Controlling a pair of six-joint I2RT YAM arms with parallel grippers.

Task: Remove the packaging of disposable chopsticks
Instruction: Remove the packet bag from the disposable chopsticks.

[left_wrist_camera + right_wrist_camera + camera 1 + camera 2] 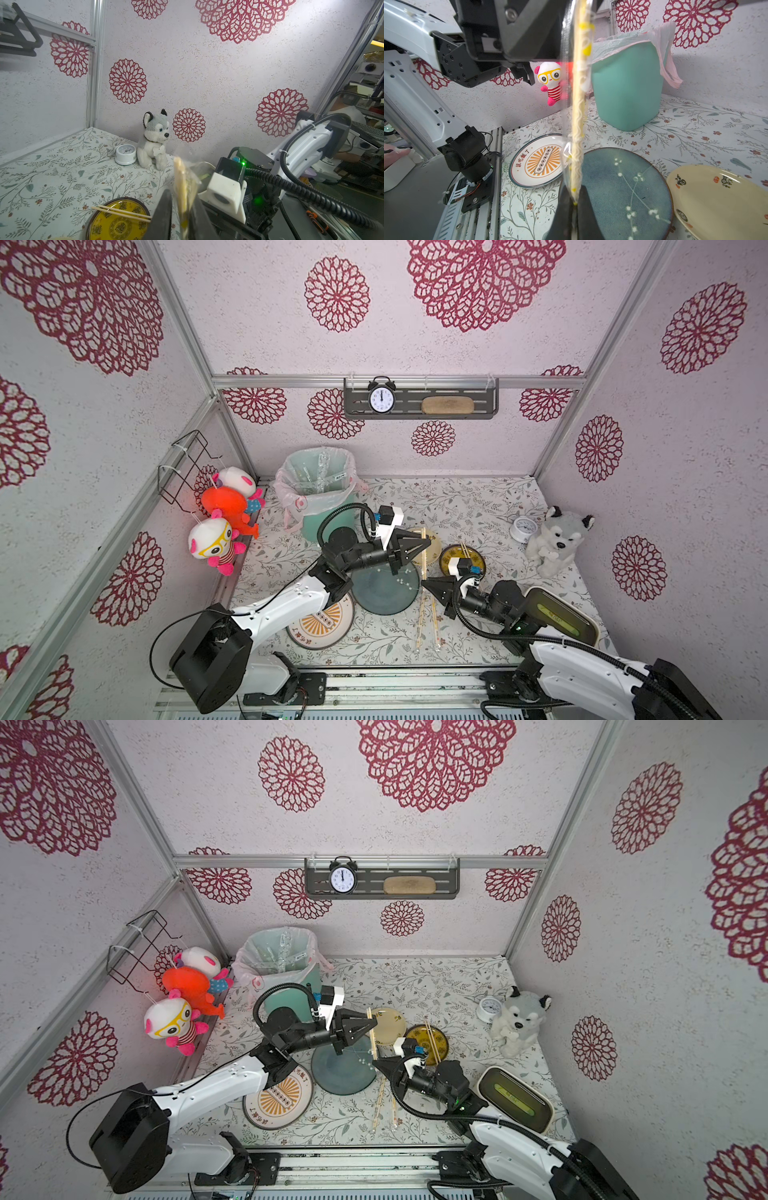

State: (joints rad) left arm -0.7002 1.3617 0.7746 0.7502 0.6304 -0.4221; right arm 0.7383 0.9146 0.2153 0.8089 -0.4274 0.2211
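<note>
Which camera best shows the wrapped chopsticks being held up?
The right wrist view: the wrapped chopsticks run nearly its full height, close up. In both top views they are just a thin pale line; the left wrist view shows only a blurred end.

White textured walls [257, 344] with crimson floral medallions [336, 294] enclose a leaf-patterned tabletop [478, 506] below a grey shelf [486, 403]

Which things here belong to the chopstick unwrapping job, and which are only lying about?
For the job: wrapped pair held by right gripper; two wrapped pairs on the table; bare chopsticks on yellow plate; lined bin holding empty sleeves.
Lying about: toy husky; small white clock; hanging plush dolls; shelf alarm clock.
</note>
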